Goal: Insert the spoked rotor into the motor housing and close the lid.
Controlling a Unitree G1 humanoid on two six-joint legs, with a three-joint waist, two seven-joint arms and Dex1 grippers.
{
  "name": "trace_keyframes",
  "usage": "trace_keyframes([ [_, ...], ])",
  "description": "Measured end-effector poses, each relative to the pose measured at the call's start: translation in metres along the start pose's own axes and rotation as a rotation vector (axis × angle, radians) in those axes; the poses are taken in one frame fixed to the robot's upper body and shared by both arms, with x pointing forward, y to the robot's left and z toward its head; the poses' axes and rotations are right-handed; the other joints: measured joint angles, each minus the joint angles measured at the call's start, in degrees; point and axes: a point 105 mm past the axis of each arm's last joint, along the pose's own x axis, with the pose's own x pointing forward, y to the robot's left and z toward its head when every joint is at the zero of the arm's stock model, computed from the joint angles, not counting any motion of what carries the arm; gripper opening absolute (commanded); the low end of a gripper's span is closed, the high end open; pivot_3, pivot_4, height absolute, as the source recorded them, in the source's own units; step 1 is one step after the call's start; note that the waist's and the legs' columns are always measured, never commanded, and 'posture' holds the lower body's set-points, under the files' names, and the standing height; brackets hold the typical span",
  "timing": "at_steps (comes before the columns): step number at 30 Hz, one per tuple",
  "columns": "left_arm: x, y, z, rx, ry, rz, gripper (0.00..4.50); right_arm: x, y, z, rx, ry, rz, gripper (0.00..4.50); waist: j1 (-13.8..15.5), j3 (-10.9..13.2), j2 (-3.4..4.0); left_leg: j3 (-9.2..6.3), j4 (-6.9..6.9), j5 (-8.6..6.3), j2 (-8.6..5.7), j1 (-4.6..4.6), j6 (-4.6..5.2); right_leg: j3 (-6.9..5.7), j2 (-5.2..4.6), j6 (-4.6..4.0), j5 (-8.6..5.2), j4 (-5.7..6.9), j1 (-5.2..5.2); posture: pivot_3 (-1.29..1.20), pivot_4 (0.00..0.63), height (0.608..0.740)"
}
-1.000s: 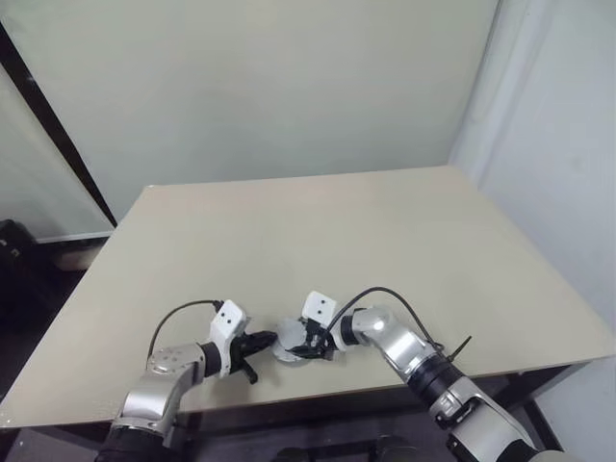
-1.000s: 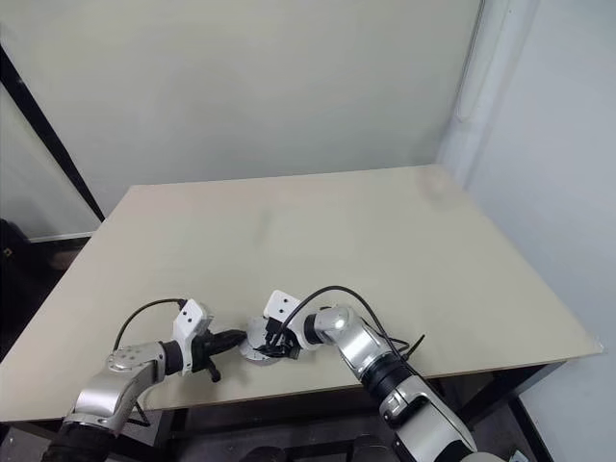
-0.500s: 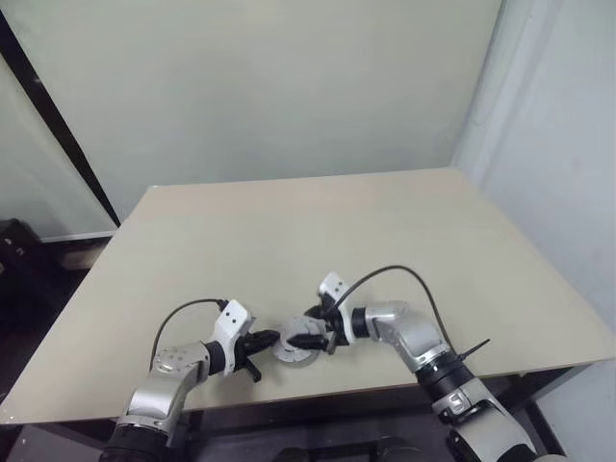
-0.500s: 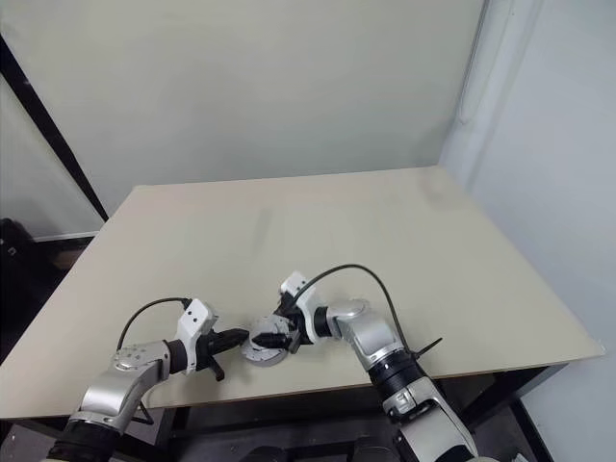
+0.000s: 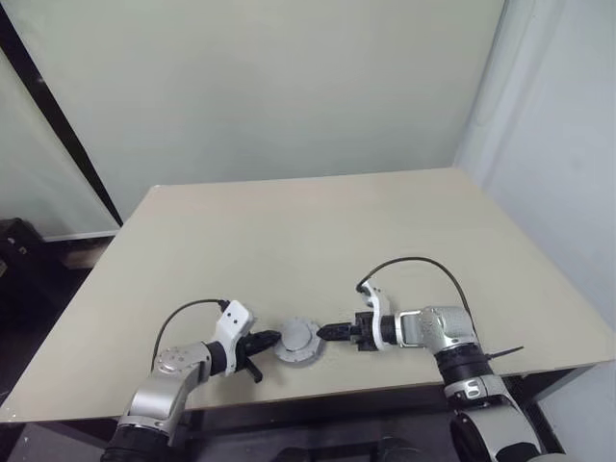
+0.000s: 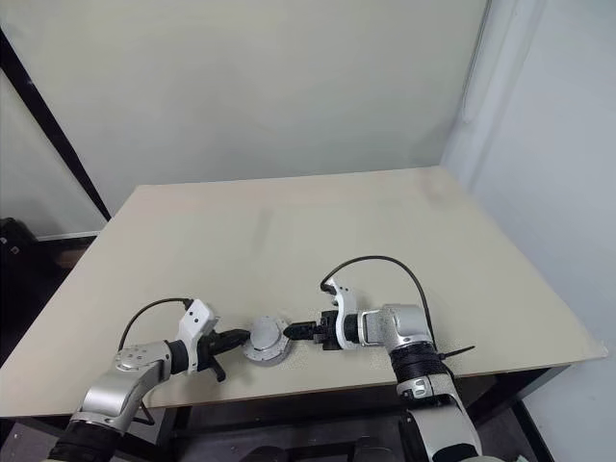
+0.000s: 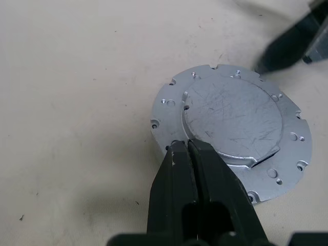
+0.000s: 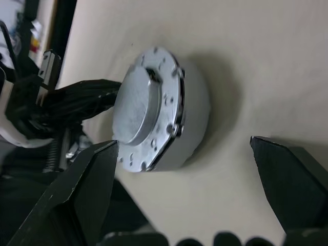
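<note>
- Two grippers face each other across one round metal piece near the front edge of the table (image 5: 404,231), one on each side of it
- On the left, the left gripper (image 5: 272,338) has its two black fingers (image 7: 197,174) pressed together with no gap, nothing between them; their tips rest at the lid's rim, on the side of the piece nearest that arm
- Just ahead of those closed fingertips sits the lid (image 7: 233,123), a pale silver-grey disc with its plain scratched face up, a raised round middle and small holes and notches around its edge
- The lid lies flat on top of the motor housing (image 8: 192,120), which shows as a grey wall under the lid's rim in the right wrist view; the stack stands on the table between the two tools
- I cannot tell where the spoked rotor is; the lid covers whatever is inside
- On the right, the right gripper (image 6: 306,330) points at the stack from the opposite side, its fingers (image 8: 84,179) spread wide apart and holding nothing; the stack lies just beyond the tips, in line with the gap, not touched by them
- One black cable (image 5: 414,265) arches over the right wrist
</note>
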Motion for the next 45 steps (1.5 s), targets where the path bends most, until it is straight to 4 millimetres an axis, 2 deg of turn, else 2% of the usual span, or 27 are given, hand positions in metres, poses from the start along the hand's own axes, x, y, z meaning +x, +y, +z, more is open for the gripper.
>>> trace_keyframes([
  [11, -0.002, 0.001, -0.001, 0.006, 0.006, 0.002, 0.00, 0.018, 0.007, -0.007, 0.159, -0.025, 0.067, 4.48, -0.1, 0.0, 0.01, 0.01, -0.02, 0.00, 0.04, 0.01, 0.00, -0.01, 0.01, 0.00, 0.00, 0.00, -0.02, 0.00, 0.000, 0.740],
  [18, -0.002, 0.001, 0.000, 0.007, 0.008, 0.005, 0.00, 0.027, 0.013, -0.008, 0.194, -0.035, 0.087, 4.48, -0.1, 0.0, 0.02, 0.03, -0.04, 0.00, 0.04, 0.00, 0.00, 0.00, 0.01, 0.00, 0.00, -0.01, -0.04, 0.00, 0.000, 0.740],
  [43, -0.002, 0.001, 0.000, 0.013, 0.008, 0.008, 0.00, 0.026, 0.012, -0.011, 0.240, -0.048, 0.095, 4.48, -0.1, 0.0, 0.04, 0.03, -0.09, -0.01, 0.05, 0.01, -0.01, -0.01, 0.01, -0.02, -0.02, -0.04, -0.06, 0.00, 0.000, 0.740],
  [45, -0.002, 0.001, 0.000, 0.014, 0.008, 0.008, 0.00, 0.026, 0.011, -0.011, 0.241, -0.051, 0.095, 4.11, -0.1, 0.0, 0.04, 0.03, -0.09, -0.01, 0.05, 0.01, -0.01, -0.01, 0.01, -0.06, -0.04, -0.04, -0.06, 0.00, 0.000, 0.740],
])
